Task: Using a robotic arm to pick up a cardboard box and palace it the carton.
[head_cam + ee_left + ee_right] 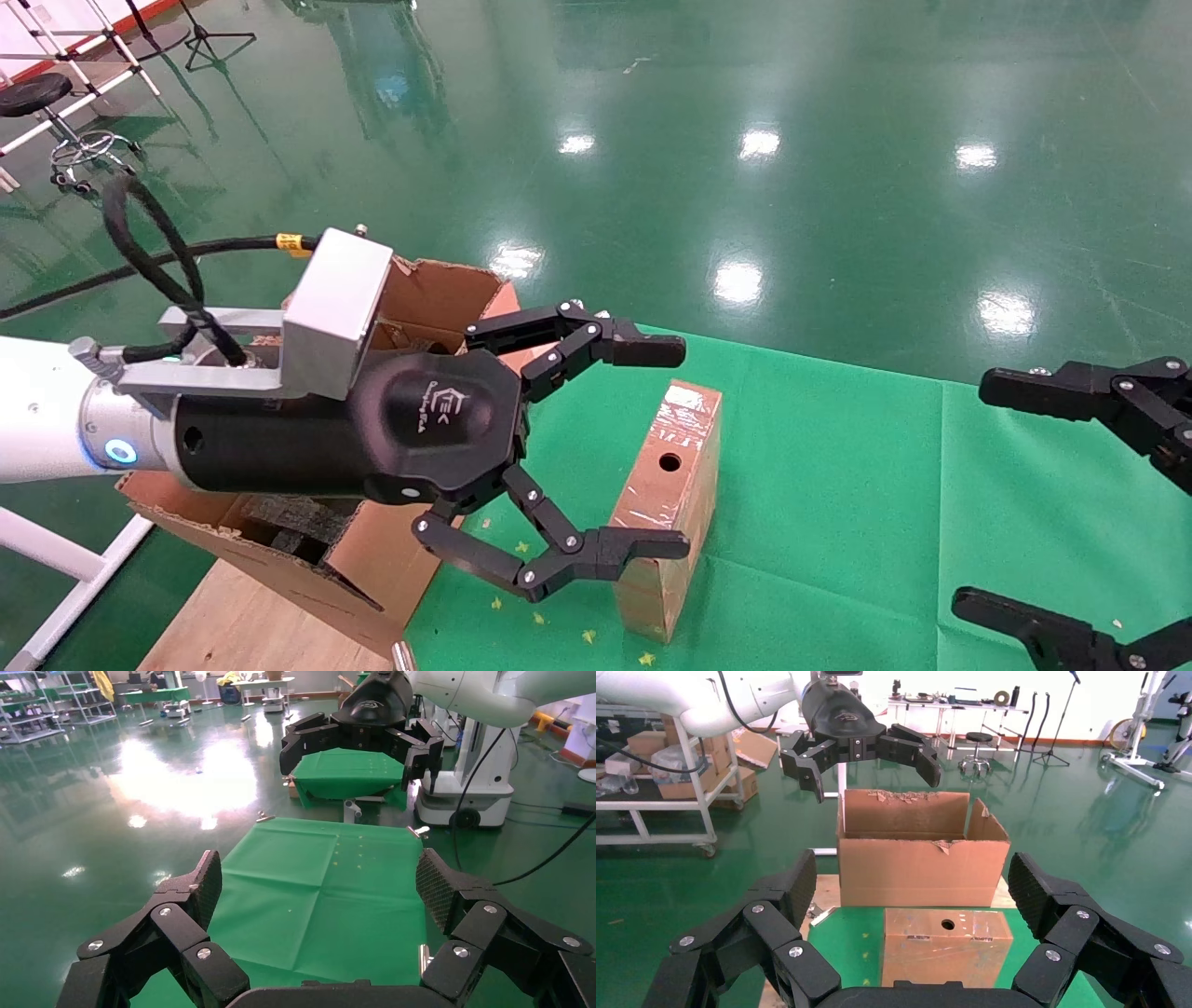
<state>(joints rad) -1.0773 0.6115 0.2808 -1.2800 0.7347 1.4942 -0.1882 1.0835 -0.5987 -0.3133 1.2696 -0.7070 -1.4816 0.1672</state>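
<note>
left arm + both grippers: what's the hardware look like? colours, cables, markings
Left arm: white link with a blue ring light, then a black wrist housing bearing a small white logo. A silver camera block sits on top, fed by a black cable with a yellow tag. Left gripper: black linked fingers, silver pivot screws, textured pads. Right gripper: same black linked design; its arm is out of view.

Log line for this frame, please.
left gripper: open, above cardboard box | box: standing on green cloth | carton: beside it | right gripper: open, idle

Bright overhead light, glare on floor (745, 280), sharp
</note>
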